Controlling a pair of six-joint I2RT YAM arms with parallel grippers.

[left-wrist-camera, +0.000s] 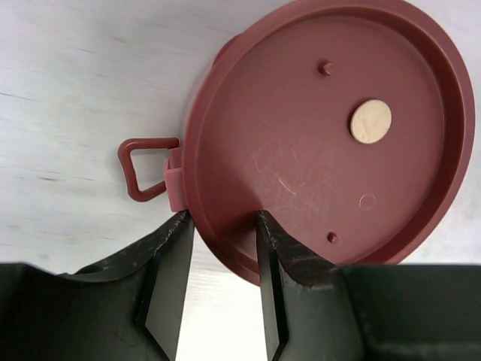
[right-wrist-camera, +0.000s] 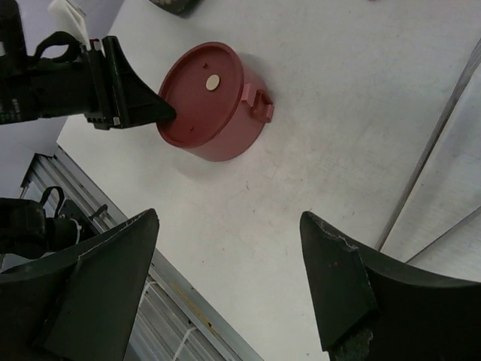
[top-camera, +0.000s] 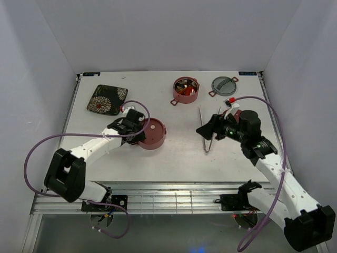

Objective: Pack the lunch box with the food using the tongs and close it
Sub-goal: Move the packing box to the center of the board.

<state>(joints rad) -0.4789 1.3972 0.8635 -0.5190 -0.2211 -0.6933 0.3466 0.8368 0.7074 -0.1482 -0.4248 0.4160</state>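
Observation:
One dark-red bowl of the lunch box (top-camera: pixel 154 134) is held left of centre with its flat red lid (left-wrist-camera: pixel 323 143) on. My left gripper (top-camera: pixel 138 129) grips the bowl's near rim (left-wrist-camera: pixel 223 219), one finger on the lid and the other outside by the side handle (left-wrist-camera: pixel 143 169). The second bowl (top-camera: pixel 176 96) at the back holds the food (top-camera: pixel 185 87), and the grey top lid (top-camera: pixel 224 84) lies to its right. The tongs (top-camera: pixel 201 115) lie on the table, partly under my open right gripper (top-camera: pixel 210 130), which hovers with nothing between its fingers (right-wrist-camera: pixel 229 218).
A dark patterned square plate (top-camera: pixel 107 99) sits at the back left. The right wrist view shows the lidded bowl (right-wrist-camera: pixel 214 105) with the left gripper (right-wrist-camera: pixel 150 113) at its edge, and the table's near metal edge (right-wrist-camera: pixel 188 308) below my fingers.

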